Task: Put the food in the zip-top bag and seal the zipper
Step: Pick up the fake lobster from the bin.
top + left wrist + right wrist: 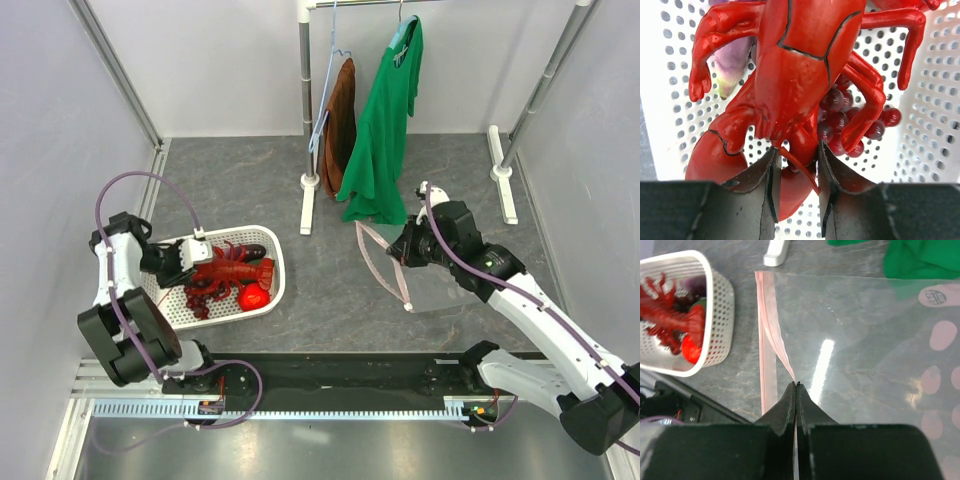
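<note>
The red lobster (230, 275) lies in the white perforated basket (268, 243) with the dark grape bunch (840, 115) under it and the red tomato (253, 297) beside it. My left gripper (198, 255) reaches into the basket. Its jaws (796, 150) are closed on the lobster's (805, 65) front end. The clear dotted zip-top bag (440, 290) lies flat on the grey table. My right gripper (402, 245) is shut (797, 385) on the upper layer of the pink zipper strip (767, 340) and holds it up off the lower strip, so the bag's (865, 340) mouth gapes.
A pale purple toy piece (732, 60) lies by the lobster. A clothes rack stands behind the bag with a green shirt (385, 130) and a brown garment (340, 125). Its white feet (308, 205) (500, 170) rest on the table. The shirt's hem (920, 257) hangs over the bag's far end.
</note>
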Tool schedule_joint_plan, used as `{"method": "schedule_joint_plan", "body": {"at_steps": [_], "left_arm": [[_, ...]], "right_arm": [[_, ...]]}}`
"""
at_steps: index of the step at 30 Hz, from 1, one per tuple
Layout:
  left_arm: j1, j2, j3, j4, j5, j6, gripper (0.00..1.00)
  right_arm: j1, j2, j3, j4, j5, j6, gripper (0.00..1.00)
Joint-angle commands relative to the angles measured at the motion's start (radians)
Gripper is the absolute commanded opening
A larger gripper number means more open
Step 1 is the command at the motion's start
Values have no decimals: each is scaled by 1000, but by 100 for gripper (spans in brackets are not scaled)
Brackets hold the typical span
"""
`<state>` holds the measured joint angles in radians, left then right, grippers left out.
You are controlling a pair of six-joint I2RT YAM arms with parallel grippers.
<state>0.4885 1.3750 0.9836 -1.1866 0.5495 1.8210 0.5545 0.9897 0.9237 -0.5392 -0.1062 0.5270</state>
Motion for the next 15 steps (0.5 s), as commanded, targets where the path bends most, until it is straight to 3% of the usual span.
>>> {"method": "schedule_joint_plan", "body": {"at_steps": [1, 6, 15], "left_arm": [[-2, -65, 73, -73, 29, -14, 5], [-37, -114, 219, -206, 108, -103, 2], [-395, -172, 308, -208, 69, -587, 2]], "right_arm": [[-30, -42, -13, -42, 80, 10, 0], [-50, -51, -13, -42, 109, 54, 0], [-48, 9, -62, 125, 111, 143, 0]]}}
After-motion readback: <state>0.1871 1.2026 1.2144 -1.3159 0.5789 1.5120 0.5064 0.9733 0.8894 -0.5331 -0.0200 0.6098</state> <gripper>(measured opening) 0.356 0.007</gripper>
